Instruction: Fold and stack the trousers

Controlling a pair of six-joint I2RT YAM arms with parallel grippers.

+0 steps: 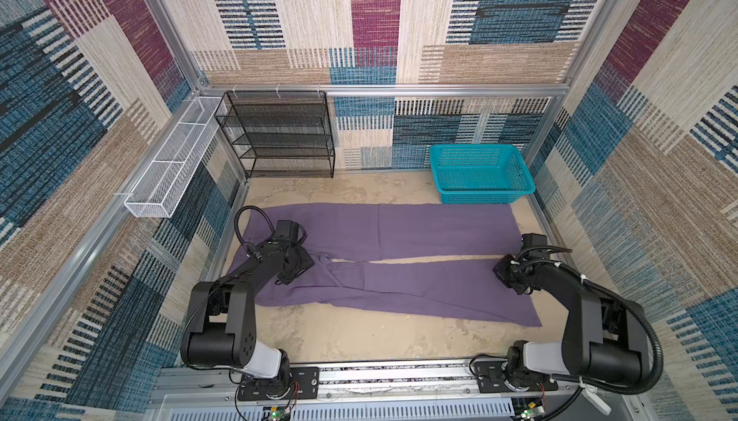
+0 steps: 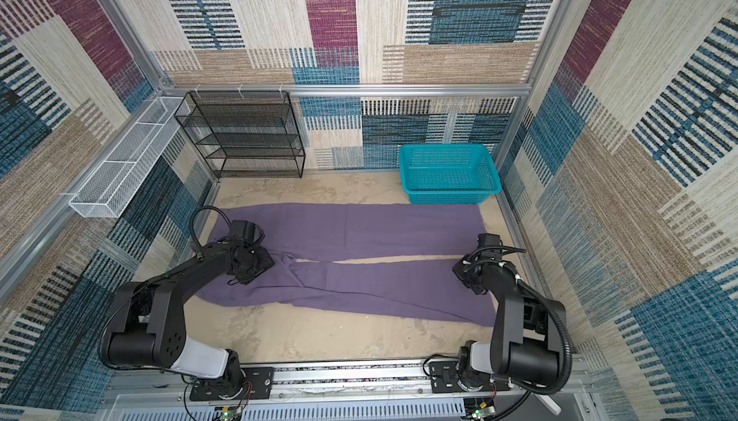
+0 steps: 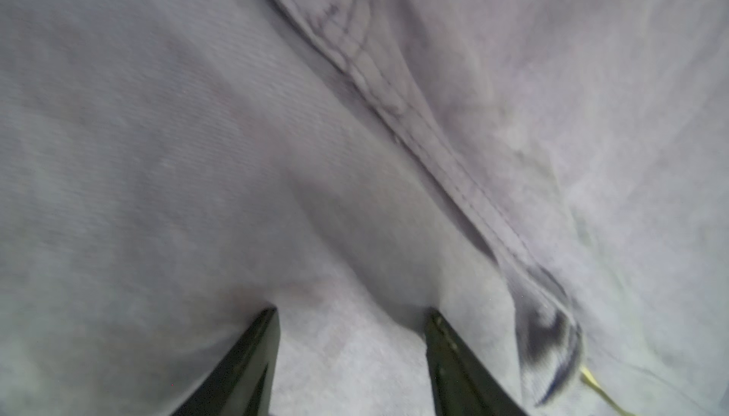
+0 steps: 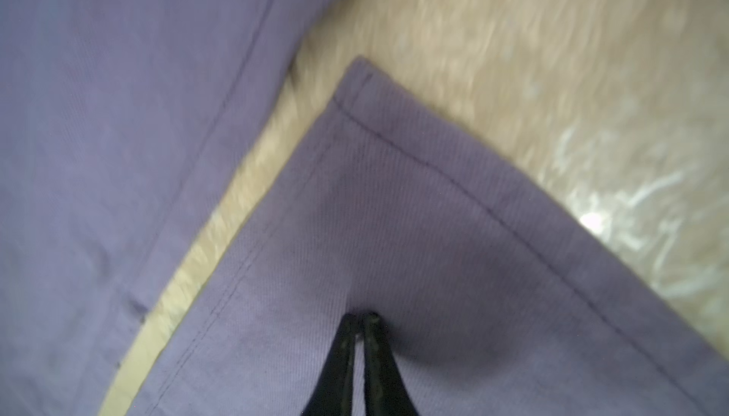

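The muted-purple trousers lie spread flat on the tan table, waist at the left and both legs running right. In both top views my left gripper hangs over the seat near the crotch. In the left wrist view it is open, both fingertips resting on the cloth beside a stitched seam. My right gripper is at the near leg's hem end. Seen from the right wrist, it is shut, its tips pinched into the cloth just inside the hem corner.
A teal basket stands at the back right, just beyond the far leg. A black mesh shelf stands at the back left, with a white wire tray on the left wall. Bare table lies in front of the near leg.
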